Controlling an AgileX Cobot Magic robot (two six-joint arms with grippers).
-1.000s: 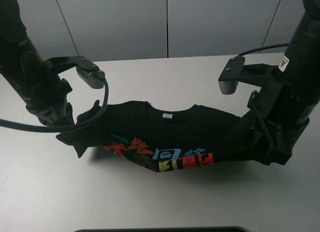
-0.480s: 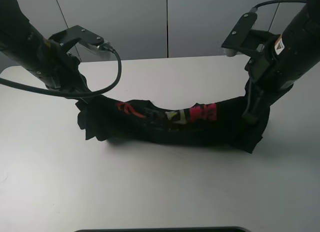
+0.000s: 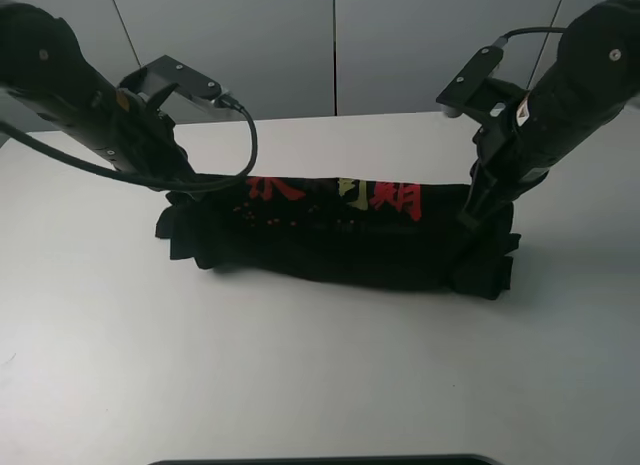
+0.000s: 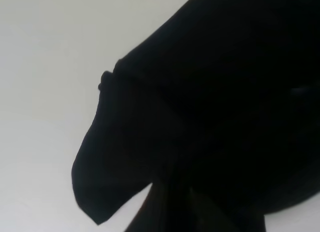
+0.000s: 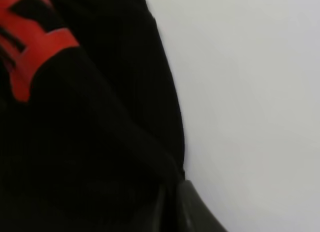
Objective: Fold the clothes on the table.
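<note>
The black T-shirt [image 3: 330, 240] lies doubled over across the middle of the white table [image 3: 300, 385], with red characters [image 3: 340, 195] along its far edge. My left gripper [image 3: 183, 182] is shut on the shirt's left end. My right gripper [image 3: 476, 207] is shut on its right end. The far edge is stretched straight between them. In the left wrist view black cloth [image 4: 225, 92] fills most of the frame and hides the fingers. In the right wrist view the cloth [image 5: 90, 132] shows red print [image 5: 35, 47] beside bare table [image 5: 250, 92].
Grey wall panels [image 3: 330, 45] stand behind the table's far edge. A black cable [image 3: 245, 155] loops from the left arm over the shirt's left end. A dark object [image 3: 320, 460] sits at the near edge of the table.
Both grippers have lifted the shirt's edge and carried it towards the far side, doubling the shirt over. The sagging middle has pulled straight, and the printed characters now run along the far edge.
</note>
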